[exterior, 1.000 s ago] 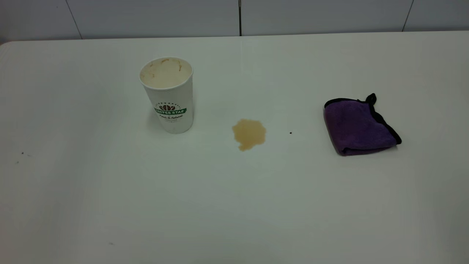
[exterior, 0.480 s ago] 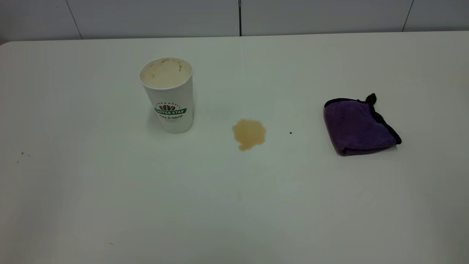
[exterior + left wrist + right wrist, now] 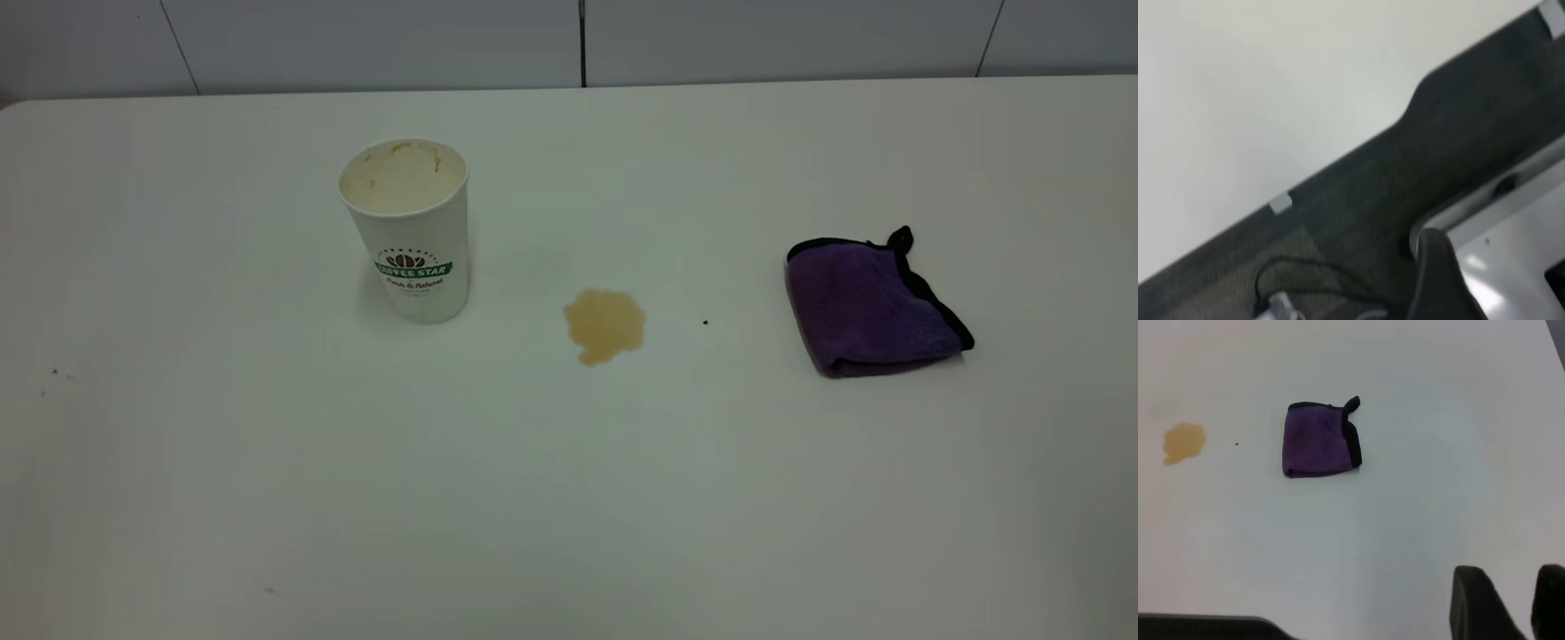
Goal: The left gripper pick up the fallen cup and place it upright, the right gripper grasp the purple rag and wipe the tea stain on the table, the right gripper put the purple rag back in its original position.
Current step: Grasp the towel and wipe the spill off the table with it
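Note:
The cup (image 3: 409,227) stands upright on the table (image 3: 569,498) at the left, white with a green logo and a brown-smeared inner wall. The tea stain (image 3: 605,324) lies to its right near the middle. The purple rag (image 3: 871,307) lies folded at the right, its black loop at the far corner. Neither gripper is in the exterior view. My right gripper (image 3: 1521,600) is open and empty, held above the table with the rag (image 3: 1319,439) and the stain (image 3: 1183,442) well ahead of it. My left gripper (image 3: 1438,280) shows only partly, off past the table's edge.
A tiny dark speck (image 3: 705,322) lies between the stain and the rag. A tiled wall (image 3: 569,40) runs behind the table's far edge. The left wrist view shows the table's edge (image 3: 1281,202) over dark floor, with a cable and a grey frame.

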